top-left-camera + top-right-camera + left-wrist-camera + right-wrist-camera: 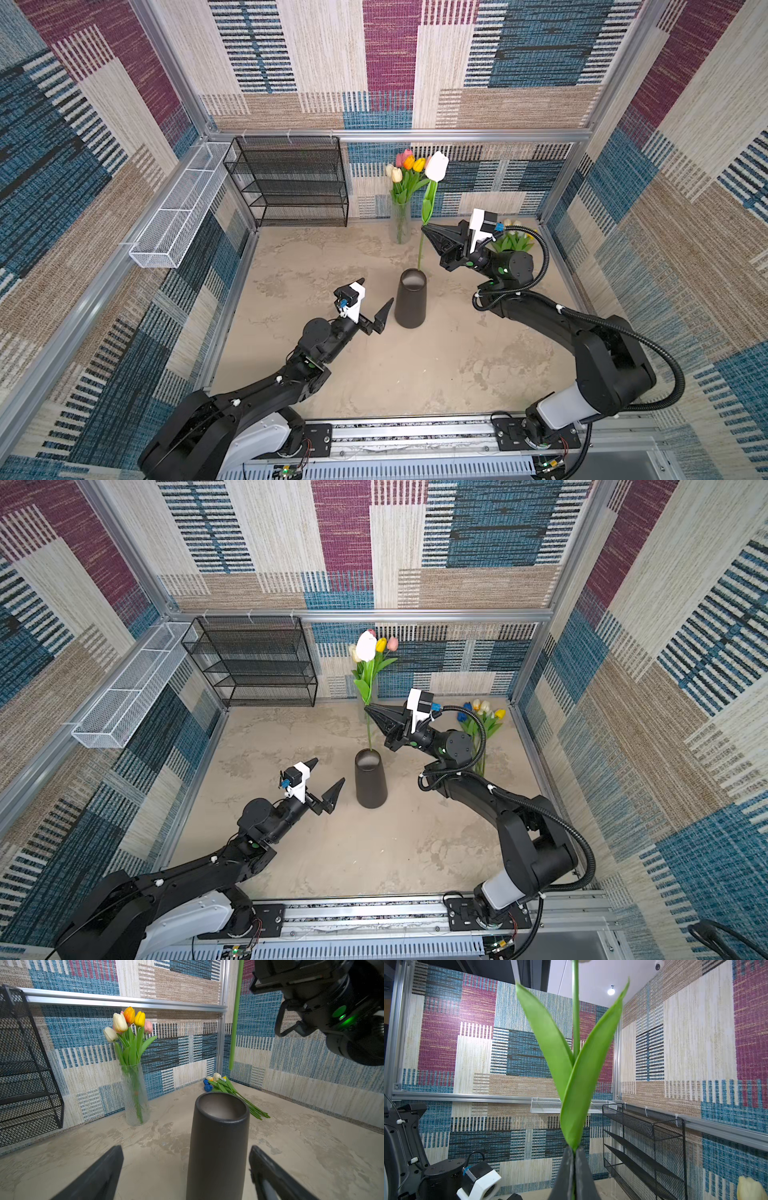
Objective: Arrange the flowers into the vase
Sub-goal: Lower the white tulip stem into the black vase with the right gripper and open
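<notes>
Pinched white tulip (437, 166) at leaf base in right gripper (424, 227) | hung stem upright, tip just above dark vase (411, 303) far rim | held wide-open, empty left gripper (376, 290) just beside vase

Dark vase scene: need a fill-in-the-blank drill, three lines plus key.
1. The right gripper is shut on the stem of the held tulip, whose head is ____.
2. The left gripper is ____, holding nothing, beside the dark vase.
3. Seen from the left wrist, the inside of the dark vase is ____, with the held tulip's stem end above its mouth.
Missing words: white; open; empty.
</notes>
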Robot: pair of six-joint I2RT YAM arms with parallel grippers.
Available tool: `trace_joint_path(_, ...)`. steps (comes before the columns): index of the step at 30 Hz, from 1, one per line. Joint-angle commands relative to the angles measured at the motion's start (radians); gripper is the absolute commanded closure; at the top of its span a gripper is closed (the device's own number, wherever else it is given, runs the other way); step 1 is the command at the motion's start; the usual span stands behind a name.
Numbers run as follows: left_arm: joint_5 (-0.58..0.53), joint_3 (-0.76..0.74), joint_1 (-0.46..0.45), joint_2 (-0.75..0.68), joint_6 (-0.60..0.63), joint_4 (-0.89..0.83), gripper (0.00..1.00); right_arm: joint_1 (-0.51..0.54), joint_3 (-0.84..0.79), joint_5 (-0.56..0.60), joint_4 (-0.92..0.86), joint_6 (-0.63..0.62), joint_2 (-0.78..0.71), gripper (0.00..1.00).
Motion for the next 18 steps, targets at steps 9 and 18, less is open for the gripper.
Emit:
trace_joint_path(9,-0.042,-0.03,0.001,-0.024,0.028,0.019,0.03,0.024,-0.073,-0.02,-0.002,-0.014,0.055,1.0)
trace_joint_path(18,-0.028,-0.012,0.002,0.023,0.036,0.034,0.03,0.029,-0.131,-0.02,-0.137,-0.174,0.074,0.88)
